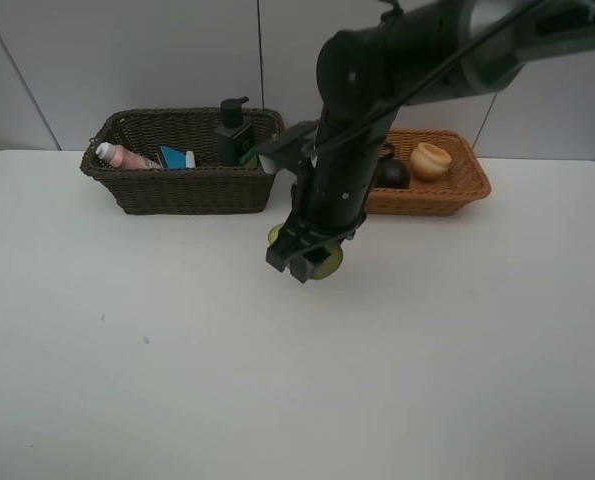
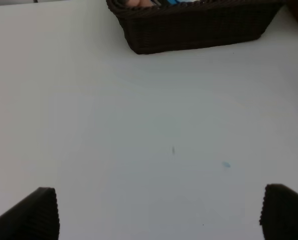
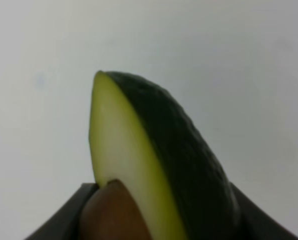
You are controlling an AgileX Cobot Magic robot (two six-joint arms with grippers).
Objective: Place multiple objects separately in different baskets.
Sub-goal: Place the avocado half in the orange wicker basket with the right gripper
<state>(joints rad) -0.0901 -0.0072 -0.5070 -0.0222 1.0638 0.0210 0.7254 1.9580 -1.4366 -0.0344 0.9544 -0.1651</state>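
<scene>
My right gripper [image 1: 302,262] reaches across to the table's middle and is shut on the avocado half [image 1: 328,266], just in front of the gap between the two baskets. The right wrist view shows the avocado half [image 3: 159,165] close up, with dark skin, pale green flesh and a brown pit, held between the fingers [image 3: 63,222]. The dark brown basket [image 1: 182,192] holds a pink bottle [image 1: 122,157] and a dark pump bottle [image 1: 232,130]. The orange-tan basket [image 1: 459,190] holds a mangosteen [image 1: 392,174] and a peach [image 1: 430,160]. My left gripper [image 2: 159,215] is open over bare table.
A small blue item [image 1: 175,157] lies in the dark basket [image 2: 189,30], which also shows at the far side of the left wrist view. The white table [image 1: 127,350] spreads wide in front of the baskets. A grey wall stands behind them.
</scene>
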